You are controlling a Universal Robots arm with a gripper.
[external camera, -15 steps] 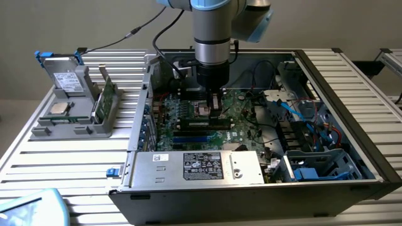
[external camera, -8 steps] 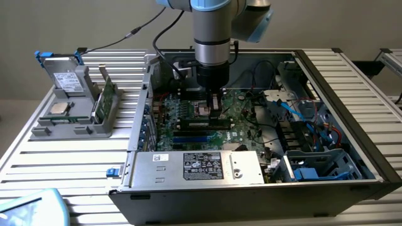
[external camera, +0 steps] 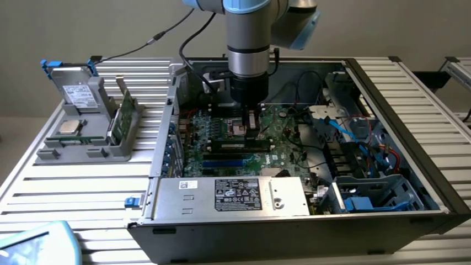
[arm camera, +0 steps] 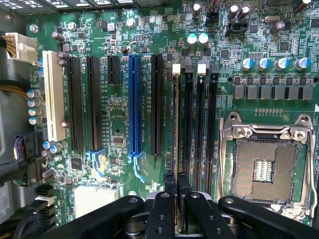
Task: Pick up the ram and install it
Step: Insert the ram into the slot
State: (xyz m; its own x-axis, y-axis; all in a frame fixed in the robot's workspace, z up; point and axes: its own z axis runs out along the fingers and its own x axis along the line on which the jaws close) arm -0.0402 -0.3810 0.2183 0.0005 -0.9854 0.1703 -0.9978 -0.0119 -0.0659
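Black hand [arm camera: 176,177], nearly closed, pinches the ram [arm camera: 175,124] edge-on.

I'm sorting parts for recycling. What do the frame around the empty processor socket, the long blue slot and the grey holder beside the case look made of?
Square silver frame around the processor socket: bare metal, probably steel; it glints brightly. Long blue slot: moulded plastic, smooth and evenly coloured. Grey holder: likely matte plastic, though painted metal is possible; it looks dull, without glints.
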